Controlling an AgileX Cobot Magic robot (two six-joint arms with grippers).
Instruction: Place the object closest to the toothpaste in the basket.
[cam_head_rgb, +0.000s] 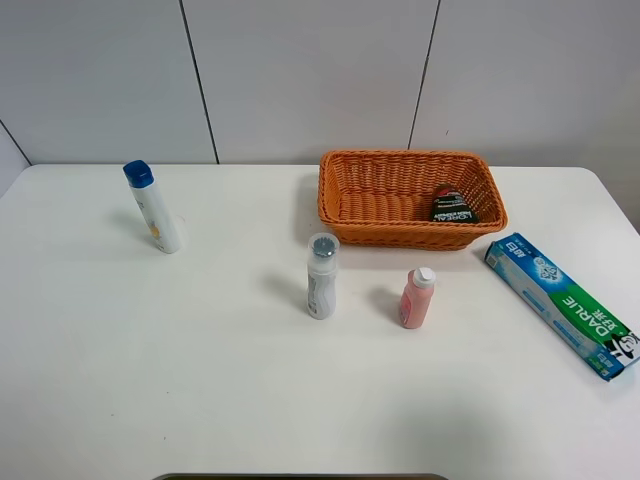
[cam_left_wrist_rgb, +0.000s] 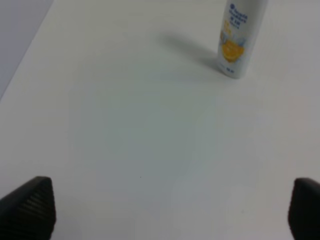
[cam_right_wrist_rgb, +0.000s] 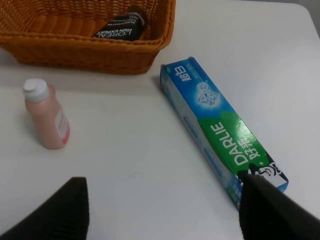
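Observation:
The toothpaste box (cam_head_rgb: 560, 303), blue and green, lies flat on the white table at the right; it also shows in the right wrist view (cam_right_wrist_rgb: 222, 130). A small pink bottle with a white cap (cam_head_rgb: 416, 298) stands upright left of it, also in the right wrist view (cam_right_wrist_rgb: 46, 121). The orange wicker basket (cam_head_rgb: 340, 195) sits behind them and holds a dark tube (cam_head_rgb: 452, 206). My right gripper (cam_right_wrist_rgb: 165, 212) is open and empty, short of the box and the pink bottle. My left gripper (cam_left_wrist_rgb: 172, 207) is open and empty over bare table.
A grey-white bottle with a round cap (cam_head_rgb: 321, 276) stands left of the pink bottle. A white bottle with a blue cap (cam_head_rgb: 153, 207) stands tilted at the far left, also in the left wrist view (cam_left_wrist_rgb: 240, 37). No arm shows in the exterior high view.

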